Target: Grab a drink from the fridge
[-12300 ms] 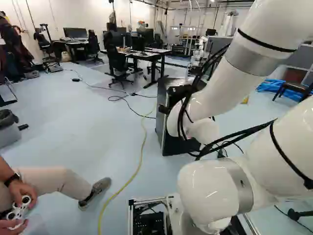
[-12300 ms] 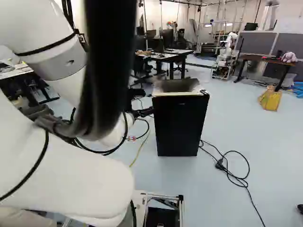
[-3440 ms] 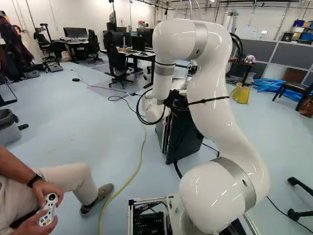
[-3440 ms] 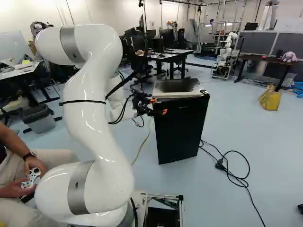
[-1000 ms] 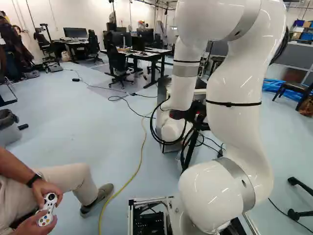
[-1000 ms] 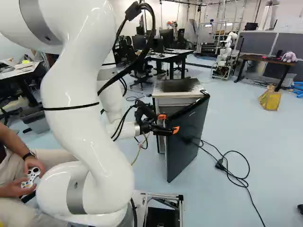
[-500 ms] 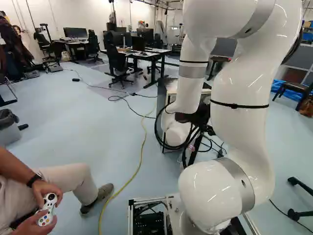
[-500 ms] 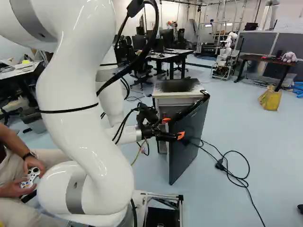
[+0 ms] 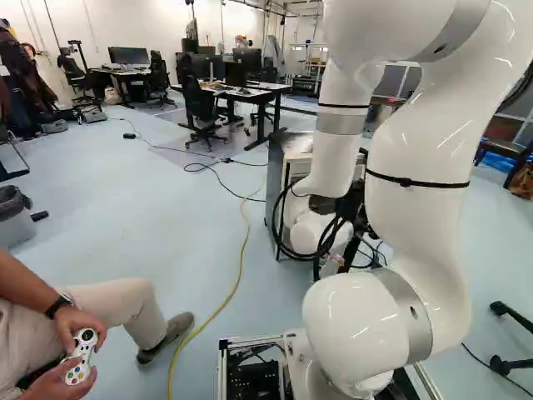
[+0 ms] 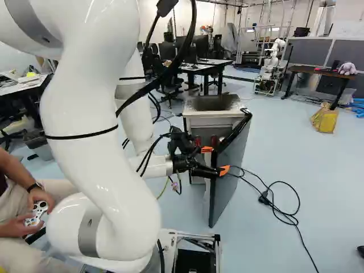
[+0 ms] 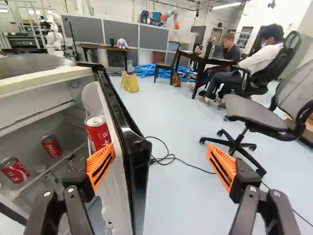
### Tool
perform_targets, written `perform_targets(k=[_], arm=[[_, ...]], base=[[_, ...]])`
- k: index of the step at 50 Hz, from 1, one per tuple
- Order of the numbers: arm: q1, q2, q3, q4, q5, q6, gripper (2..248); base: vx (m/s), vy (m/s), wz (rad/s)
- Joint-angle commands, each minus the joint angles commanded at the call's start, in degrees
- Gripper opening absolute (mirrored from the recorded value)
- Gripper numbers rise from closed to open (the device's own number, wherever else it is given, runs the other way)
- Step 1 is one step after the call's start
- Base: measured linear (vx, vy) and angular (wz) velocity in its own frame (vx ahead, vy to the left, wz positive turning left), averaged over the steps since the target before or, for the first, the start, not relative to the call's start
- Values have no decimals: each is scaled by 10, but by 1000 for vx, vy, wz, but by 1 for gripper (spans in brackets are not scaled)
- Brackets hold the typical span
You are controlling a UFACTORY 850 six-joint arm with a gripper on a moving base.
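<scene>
Well, the gripper [image 10: 216, 160] stands spread wide, the open door [image 11: 137, 164] between its fingers; right of the arm [image 10: 85, 125] in the right base view, the fridge [image 10: 213, 121] holds red cans [image 11: 51, 146], one inside the door.

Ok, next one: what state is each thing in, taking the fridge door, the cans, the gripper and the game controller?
Fridge door: swung partly open.
Door can: upright on the door's inner side, not gripped.
Two inner cans: inside the fridge, not gripped; sealed or not, cannot tell.
Gripper: open, the door's edge between its fingers.
Game controller: held in a person's hands.
</scene>
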Motion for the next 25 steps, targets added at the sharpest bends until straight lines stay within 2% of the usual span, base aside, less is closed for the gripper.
perform_targets(k=[12, 25], arm=[[-27, 6, 10, 3, 3, 0, 247], [-67, 6, 10, 3, 3, 0, 247]], base=[[0, 0, 0], [0, 0, 0]])
